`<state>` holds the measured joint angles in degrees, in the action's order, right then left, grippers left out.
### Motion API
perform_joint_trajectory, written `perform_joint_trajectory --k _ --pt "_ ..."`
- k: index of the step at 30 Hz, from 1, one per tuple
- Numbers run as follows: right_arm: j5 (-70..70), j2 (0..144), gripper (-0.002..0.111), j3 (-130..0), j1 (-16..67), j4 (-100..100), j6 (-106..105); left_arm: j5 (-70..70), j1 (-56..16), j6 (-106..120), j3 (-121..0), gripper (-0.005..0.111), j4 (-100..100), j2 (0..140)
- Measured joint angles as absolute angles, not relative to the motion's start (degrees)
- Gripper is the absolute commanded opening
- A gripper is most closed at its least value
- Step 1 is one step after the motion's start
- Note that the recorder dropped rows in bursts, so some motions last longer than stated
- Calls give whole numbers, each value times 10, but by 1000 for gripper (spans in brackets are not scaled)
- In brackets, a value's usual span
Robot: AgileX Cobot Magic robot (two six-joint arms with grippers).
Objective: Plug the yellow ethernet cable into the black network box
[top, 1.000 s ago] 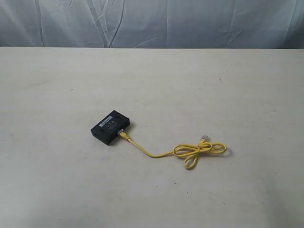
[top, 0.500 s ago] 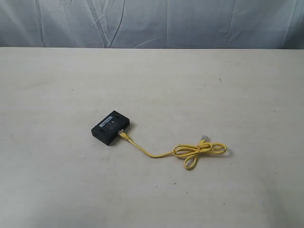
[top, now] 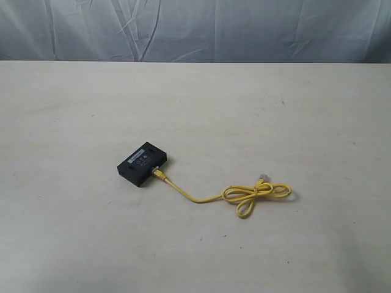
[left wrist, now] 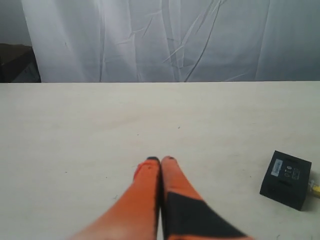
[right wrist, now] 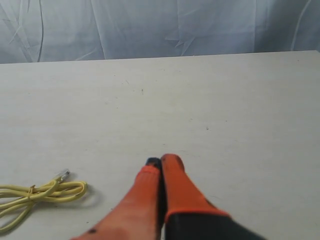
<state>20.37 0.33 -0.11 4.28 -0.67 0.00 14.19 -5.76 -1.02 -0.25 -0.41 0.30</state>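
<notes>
— Where do things lie?
— Black network box (top: 142, 163) left of centre; yellow ethernet cable (top: 246, 196) runs from its near-right edge rightward.
— Grippers?
— Left gripper (left wrist: 160, 159), right gripper (right wrist: 161, 160): pressed together, empty, clear of both.

A wide table (top: 195, 97) with a pale cream, matte top fills most of every view. Its surface carries faint scuffs and a few tiny dark specks (top: 283, 102). Its far edge runs straight across the exterior view. Behind it hangs a cloth (top: 244, 30), grey-blue in the exterior and right wrist views and whiter in the left wrist view, wrinkled with creases and long folds. In the left wrist view a dark corner (left wrist: 17, 62) shows past the cloth's side edge, holding something boxy and dim. The light is soft and even, casting only faint shadows.
</notes>
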Motion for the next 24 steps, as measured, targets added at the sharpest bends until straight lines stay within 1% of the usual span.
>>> perform_joint_trajectory --k 24 --pt "204 3 0 -1 43 -12 0 141 -58 17 -3 0 -7 3"
